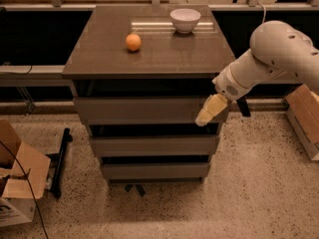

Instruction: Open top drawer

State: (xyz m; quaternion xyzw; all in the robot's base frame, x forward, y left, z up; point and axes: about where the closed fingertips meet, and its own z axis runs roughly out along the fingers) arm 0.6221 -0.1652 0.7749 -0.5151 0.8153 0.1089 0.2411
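Note:
The top drawer (139, 108) is the uppermost of three grey-brown drawers in a cabinet; its flat, handle-less front stands slightly out from the cabinet body. My gripper (205, 115) hangs from the white arm (271, 54) at the right and sits at the right end of the top drawer's front, near its lower edge. The cream fingers (211, 109) point down and to the left against the panel.
An orange (133, 42) and a white bowl (185, 20) sit on the cabinet top (149, 59). Two shorter drawers (153, 146) lie below. Cardboard boxes stand at the left (17, 180) and right (305, 116) on the speckled floor. A black stand (60, 161) lies at the left.

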